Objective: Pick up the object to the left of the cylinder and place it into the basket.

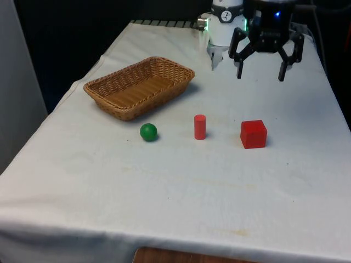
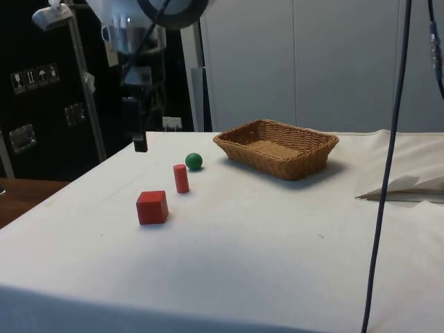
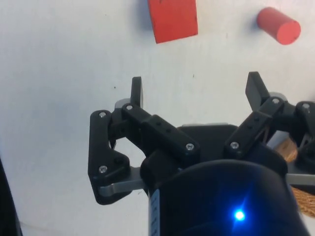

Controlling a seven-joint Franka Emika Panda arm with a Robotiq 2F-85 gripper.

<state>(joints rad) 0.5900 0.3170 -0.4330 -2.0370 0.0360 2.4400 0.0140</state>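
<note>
A small green ball [image 1: 148,131] lies on the cloth at the front view's left of an upright red cylinder [image 1: 200,126]. A red cube [image 1: 253,133] sits on the cylinder's other side. In the side view the ball [image 2: 194,161], the cylinder [image 2: 181,178] and the cube [image 2: 152,207] stand in a row. A wicker basket [image 1: 140,86] lies behind the ball with nothing in it. My gripper [image 1: 261,73] hangs open high over the table's far end, beyond the cube and holding nothing. In the wrist view its fingers [image 3: 136,91] spread wide, with the cube [image 3: 173,19] and the cylinder [image 3: 278,25] ahead.
White cloth covers the table; its edges drop off at both sides in the front view. In the side view a black cable [image 2: 388,159] hangs down near the camera, and the basket [image 2: 276,146] sits past the ball.
</note>
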